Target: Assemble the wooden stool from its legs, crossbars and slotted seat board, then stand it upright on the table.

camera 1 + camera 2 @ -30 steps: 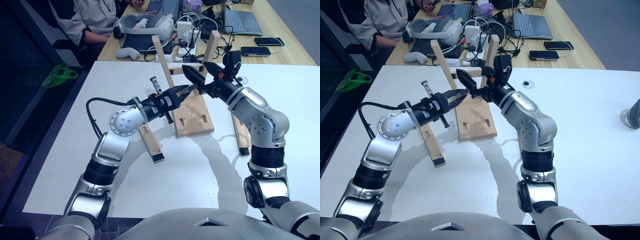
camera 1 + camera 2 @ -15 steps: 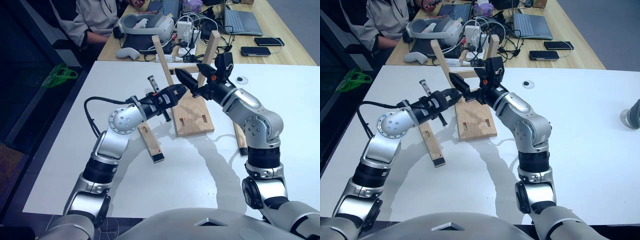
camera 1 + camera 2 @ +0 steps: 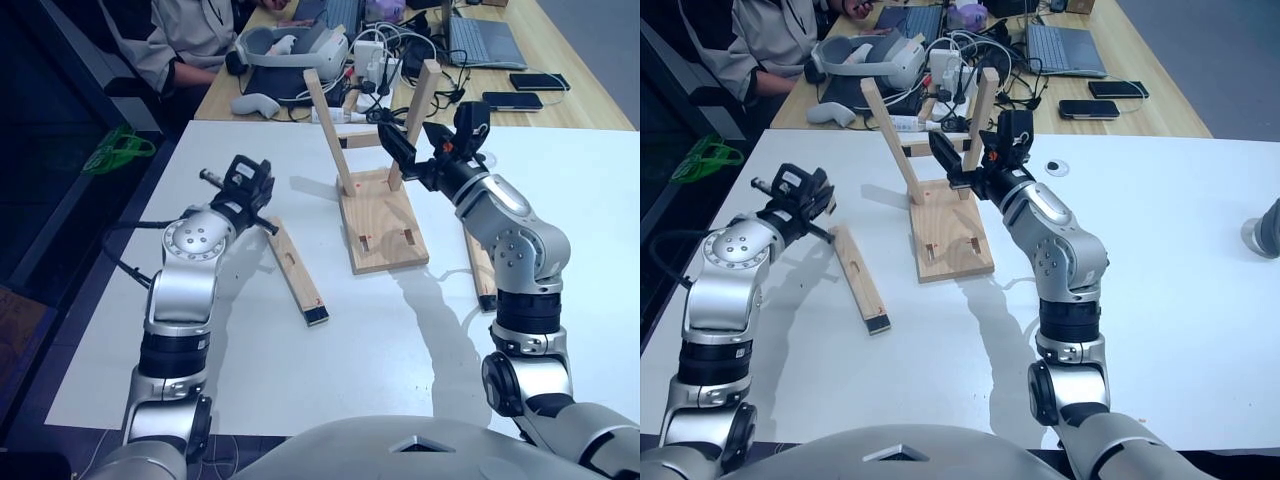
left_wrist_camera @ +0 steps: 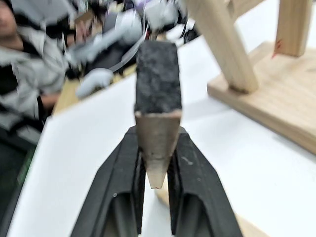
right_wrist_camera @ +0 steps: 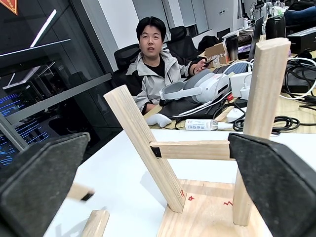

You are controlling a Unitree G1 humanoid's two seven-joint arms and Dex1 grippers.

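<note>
Left wrist view: the left gripper (image 4: 157,143) was clamped on a short crossbar (image 4: 157,94) and had withdrawn leftward, clear of the seat board (image 3: 380,225); that bar remained unfitted. The right gripper (image 3: 418,145), fingers apart, hovered at the mounted legs (image 3: 325,130). Loose legs (image 3: 295,270) lay on the table (image 3: 300,380) either side of the board, both too low to obstruct the left gripper's return.

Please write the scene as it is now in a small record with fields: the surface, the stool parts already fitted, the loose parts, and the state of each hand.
surface: white table
seat: slotted wooden seat board, flat on the table
fitted: two upright wooden legs standing on the board, wooden crossbar between them
loose: loose wooden leg lying left of the board; second loose wooden leg lying right of it
left hand: shut on a short wooden bar with a dark end, away from the board
right hand: open, at the right upright leg
</note>
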